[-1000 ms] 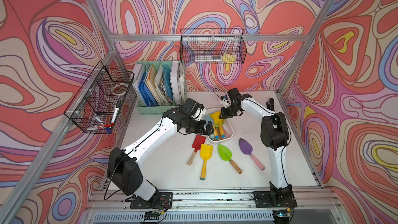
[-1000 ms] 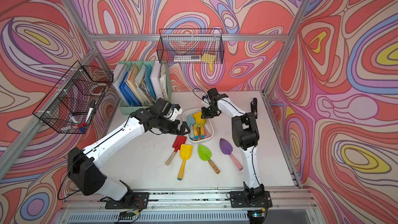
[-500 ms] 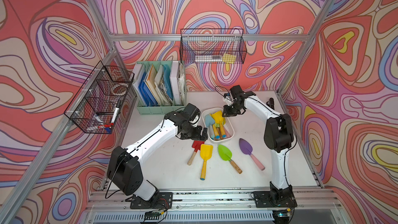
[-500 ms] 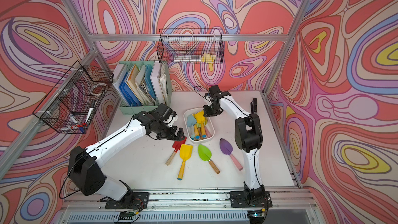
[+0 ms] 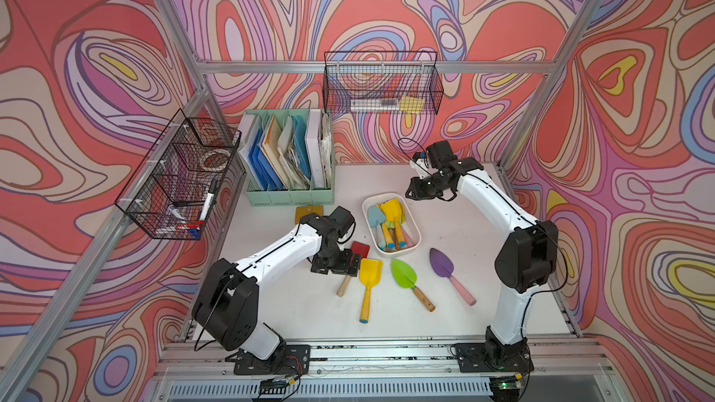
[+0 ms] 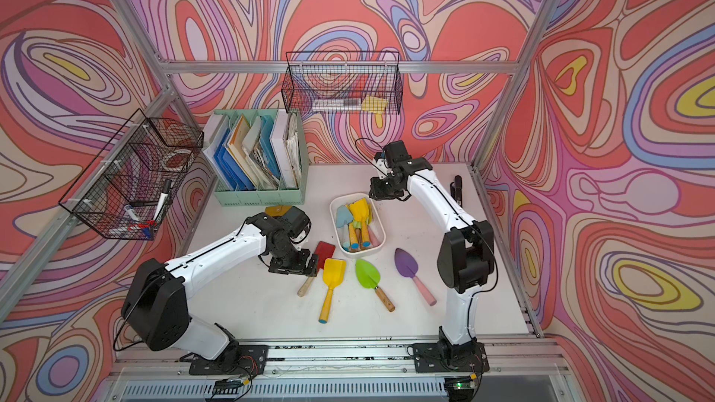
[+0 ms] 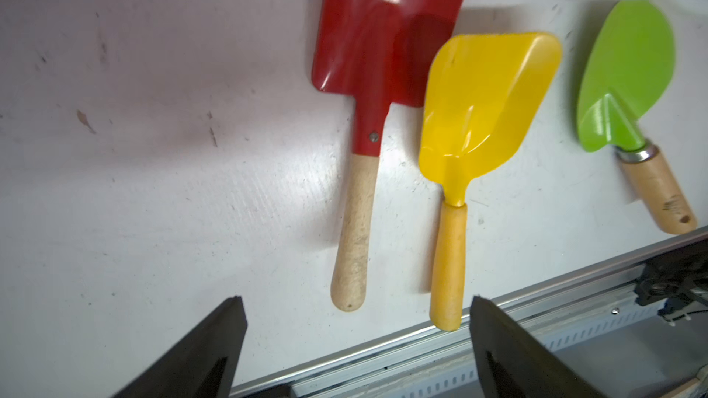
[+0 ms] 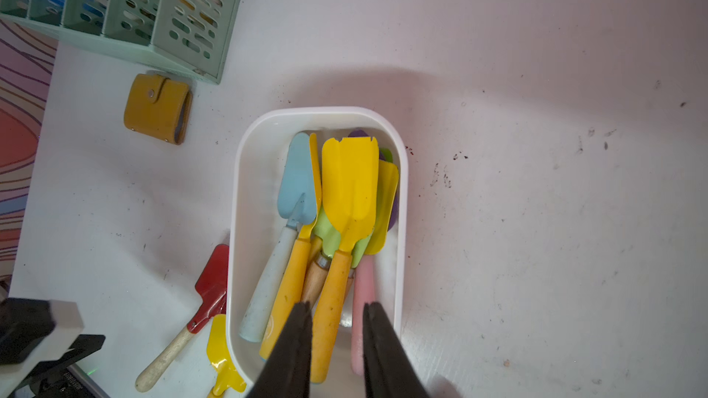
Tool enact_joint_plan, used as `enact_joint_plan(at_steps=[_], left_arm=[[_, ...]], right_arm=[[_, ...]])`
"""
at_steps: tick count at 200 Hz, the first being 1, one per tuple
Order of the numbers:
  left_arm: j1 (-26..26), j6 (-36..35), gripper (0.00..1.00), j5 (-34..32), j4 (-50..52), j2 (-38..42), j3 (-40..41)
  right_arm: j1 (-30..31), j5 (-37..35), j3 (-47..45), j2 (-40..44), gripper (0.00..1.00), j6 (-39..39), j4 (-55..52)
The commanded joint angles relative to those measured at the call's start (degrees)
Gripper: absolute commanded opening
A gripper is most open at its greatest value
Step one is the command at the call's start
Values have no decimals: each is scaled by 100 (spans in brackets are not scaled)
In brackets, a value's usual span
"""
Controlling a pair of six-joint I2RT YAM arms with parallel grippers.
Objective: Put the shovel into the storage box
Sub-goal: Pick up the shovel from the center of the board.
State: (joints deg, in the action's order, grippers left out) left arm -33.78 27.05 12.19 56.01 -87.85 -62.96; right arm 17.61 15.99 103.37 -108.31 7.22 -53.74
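The white storage box [image 5: 416, 232] [image 6: 332, 211] [image 8: 237, 201] sits mid-table with several shovels inside. On the table in front of it lie a red shovel [image 5: 360, 249] [image 7: 383, 51], a yellow shovel [image 5: 370, 272] [image 7: 482, 101], a green shovel [image 5: 403, 273] [image 7: 628, 70] and a purple shovel [image 5: 442, 262]. My left gripper [image 5: 334, 262] [image 7: 354, 302] hangs open over the red shovel's wooden handle, holding nothing. My right gripper [image 5: 416, 191] [image 8: 338, 306] hovers above the box's far end. Its jaws stand a little apart and empty.
A mint-green file organizer [image 5: 288, 160] stands at the back left, with a mustard pouch [image 8: 157, 107] in front of it. Black wire baskets hang on the back wall [image 5: 381, 85] and the left wall [image 5: 178, 175]. The table's front metal rail [image 7: 536, 300] runs just past the shovel handles.
My left gripper has moved from the box's left edge toward the front, and is now over the red shovel's handle. My right gripper has drawn slightly back from the box.
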Motion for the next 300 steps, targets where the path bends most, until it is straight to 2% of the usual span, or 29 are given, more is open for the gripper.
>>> enact_joint_plan(at_steps=[1, 61, 136, 190, 229, 300], left_arm=[[-26, -7, 94, -5, 68, 129, 228], [-148, -135, 87, 293, -371, -98, 557], [-445, -93, 70, -309, -389, -804, 530], [-455, 34, 49, -351, -558, -865, 539], [-464, 34, 26, -288, -577, -877, 521], [-489, 65, 9, -335, -524, -797, 493]], right_arm=[[82, -26, -254, 265, 24, 224, 131], [283, -95, -608, 444, 24, 464, 340], [371, -149, -725, 467, 23, 614, 481], [377, -127, -810, 468, 23, 636, 541], [378, -118, -860, 493, 23, 640, 589], [381, -69, -948, 563, 22, 666, 651]])
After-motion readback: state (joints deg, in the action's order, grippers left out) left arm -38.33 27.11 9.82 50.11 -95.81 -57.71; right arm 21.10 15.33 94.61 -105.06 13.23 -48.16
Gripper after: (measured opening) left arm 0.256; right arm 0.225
